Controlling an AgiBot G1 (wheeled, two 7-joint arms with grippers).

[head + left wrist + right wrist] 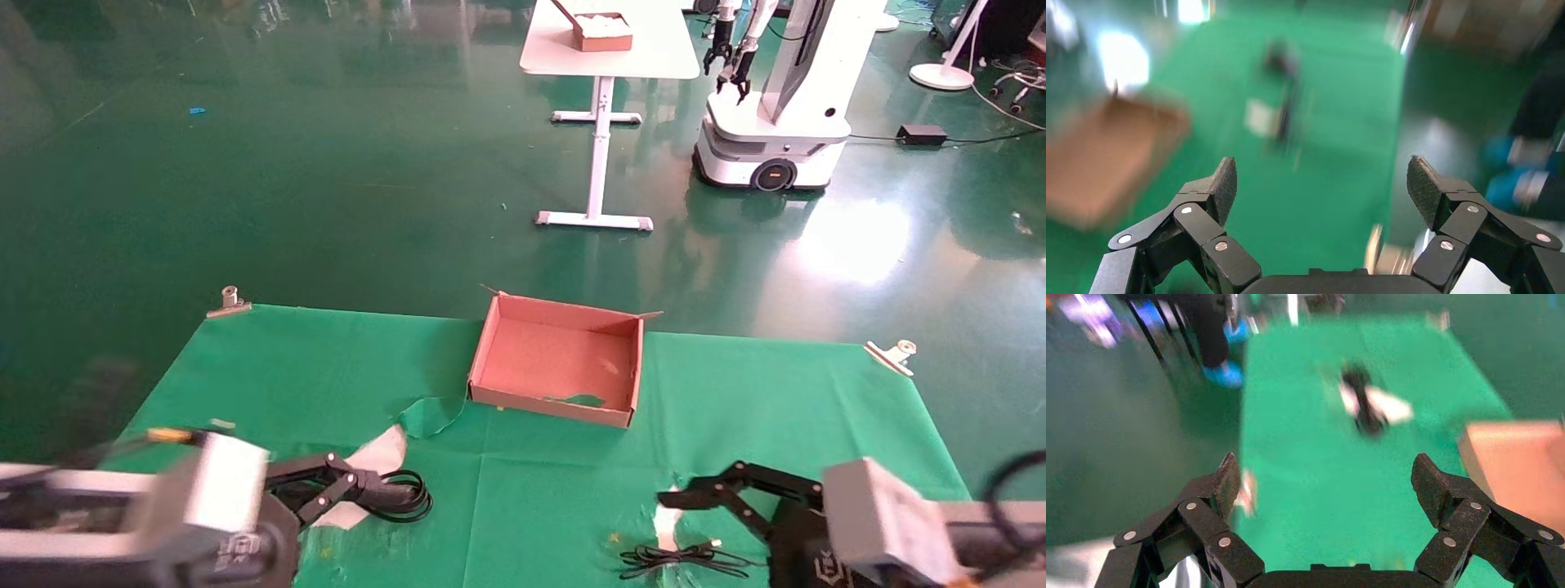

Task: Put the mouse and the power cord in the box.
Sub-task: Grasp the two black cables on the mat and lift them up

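I work in a robot lab or test hall. Far beyond the box spreads a glossy green floor point(327, 180), with a white wheeled robot point(772, 106) and a white table point(609, 49) standing there. Below my pincers a green cloth point(531, 490) is held by metal clips point(229, 300).

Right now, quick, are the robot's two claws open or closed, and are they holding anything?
Left claw: open, holding nothing, near the thick looped black power cord.
Right claw: open, holding nothing.

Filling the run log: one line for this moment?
box empty | cord at left gripper, open | mouse cable by right gripper, open
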